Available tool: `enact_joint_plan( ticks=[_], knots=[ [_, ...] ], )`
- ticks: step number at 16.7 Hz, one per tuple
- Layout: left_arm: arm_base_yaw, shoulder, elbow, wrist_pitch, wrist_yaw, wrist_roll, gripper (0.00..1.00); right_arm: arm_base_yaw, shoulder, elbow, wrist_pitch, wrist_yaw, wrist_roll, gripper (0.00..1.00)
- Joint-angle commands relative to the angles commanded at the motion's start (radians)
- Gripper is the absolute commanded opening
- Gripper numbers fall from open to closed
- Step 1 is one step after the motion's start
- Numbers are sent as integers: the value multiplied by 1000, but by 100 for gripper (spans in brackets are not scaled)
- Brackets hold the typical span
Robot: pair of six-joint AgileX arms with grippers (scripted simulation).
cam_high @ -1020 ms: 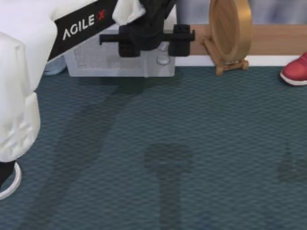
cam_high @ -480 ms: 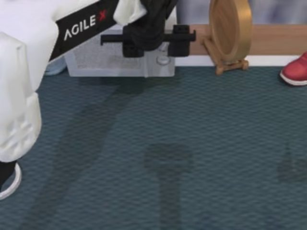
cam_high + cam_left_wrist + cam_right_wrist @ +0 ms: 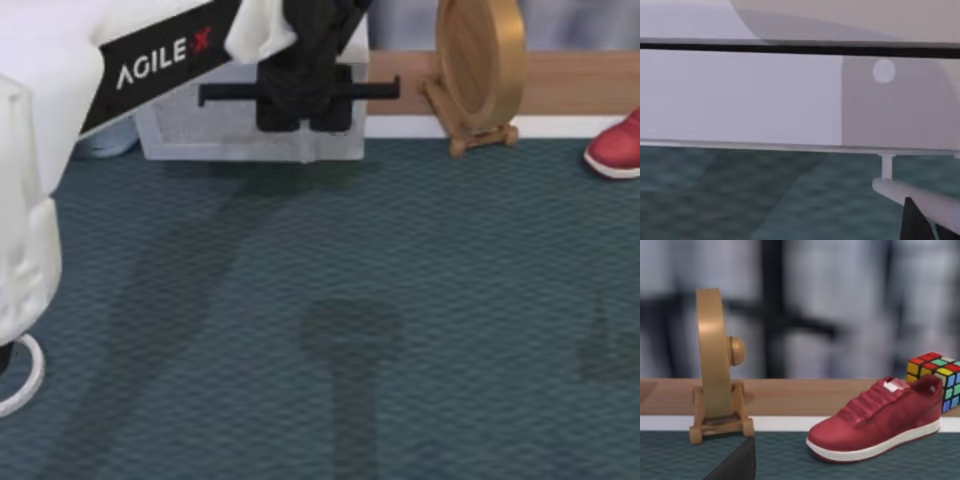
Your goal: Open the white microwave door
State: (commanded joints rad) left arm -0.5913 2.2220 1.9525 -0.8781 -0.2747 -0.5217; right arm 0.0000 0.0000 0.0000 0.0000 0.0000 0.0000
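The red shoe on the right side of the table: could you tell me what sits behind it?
Behind the red shoe a multicoloured puzzle cube stands on the wooden ledge; the shoe's heel covers its lower corner.

The white microwave point(image 3: 250, 135) has a grey speckled mesh window on the white microwave door point(image 3: 225, 125). The worktop point(image 3: 400, 300) is dark teal (wavy weave). Red shoe point(image 3: 880, 415), white sole; multicoloured cube point(image 3: 935, 377); golden-brown wooden stand point(image 3: 715, 370).

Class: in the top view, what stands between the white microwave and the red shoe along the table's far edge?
In the top view, a round wooden disc on a small stand stands between the white microwave and the red shoe.
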Motion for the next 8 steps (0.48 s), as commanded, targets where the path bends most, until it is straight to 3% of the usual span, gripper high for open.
enact_joint_plan(
  ticks=[8],
  knots=[
    [0,-49,-49,29,-13,-9,0,0,0,0,0,0,0,100]
  ],
)
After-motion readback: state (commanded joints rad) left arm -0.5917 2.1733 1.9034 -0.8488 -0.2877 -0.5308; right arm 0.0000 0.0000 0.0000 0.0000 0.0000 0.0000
